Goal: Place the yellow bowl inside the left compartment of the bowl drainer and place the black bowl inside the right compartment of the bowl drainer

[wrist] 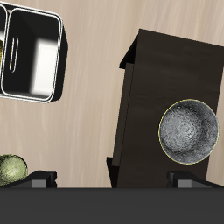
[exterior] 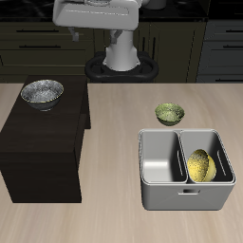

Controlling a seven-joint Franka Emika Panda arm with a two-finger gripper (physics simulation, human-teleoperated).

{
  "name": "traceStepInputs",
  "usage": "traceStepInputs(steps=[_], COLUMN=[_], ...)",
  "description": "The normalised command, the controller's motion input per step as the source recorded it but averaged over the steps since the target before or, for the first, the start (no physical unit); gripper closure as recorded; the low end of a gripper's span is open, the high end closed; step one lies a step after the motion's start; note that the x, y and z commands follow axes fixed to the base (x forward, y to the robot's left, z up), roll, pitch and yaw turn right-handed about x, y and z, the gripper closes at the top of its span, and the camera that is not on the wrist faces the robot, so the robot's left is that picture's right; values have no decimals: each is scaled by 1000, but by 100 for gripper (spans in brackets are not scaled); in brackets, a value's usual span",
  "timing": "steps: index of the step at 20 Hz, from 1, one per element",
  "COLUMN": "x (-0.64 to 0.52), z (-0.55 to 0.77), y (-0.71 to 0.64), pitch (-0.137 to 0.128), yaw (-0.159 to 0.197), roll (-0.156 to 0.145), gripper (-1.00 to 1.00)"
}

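Note:
The yellow bowl [exterior: 199, 165] leans on its edge inside the bowl drainer [exterior: 186, 194], in the well farther from the dark cabinet. The drainer's other well [exterior: 159, 158] holds nothing. The black bowl [exterior: 42, 93] sits upright on top of the dark cabinet, near its back corner. In the wrist view my gripper [wrist: 114, 182] is open, its fingertips [wrist: 42, 179] wide apart with nothing between them. It hovers high above the cabinet, with the black bowl [wrist: 187, 131] below and off to one side. The drainer [wrist: 54, 35] shows partly, cut by the frame edge.
A dark wooden cabinet [exterior: 43, 142] stands on the table and raises the black bowl above table level. An olive-green bowl [exterior: 169, 114] rests on the table just behind the drainer, and also shows in the wrist view [wrist: 10, 168]. The robot arm [exterior: 100, 17] hangs high at the back.

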Motion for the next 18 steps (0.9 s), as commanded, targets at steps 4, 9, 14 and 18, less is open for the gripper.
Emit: traceStepInputs(steps=[4,9,14,18], x=[9,-23,-51,-3], z=[-67,-56,33,14], y=[-177,-366,-265,-270], pitch=[-1,-10,-9,-8], yaw=[6,-20,-7,4], roll=[-12,-24,-18,-18], gripper=[-100,-100,-100,-100])
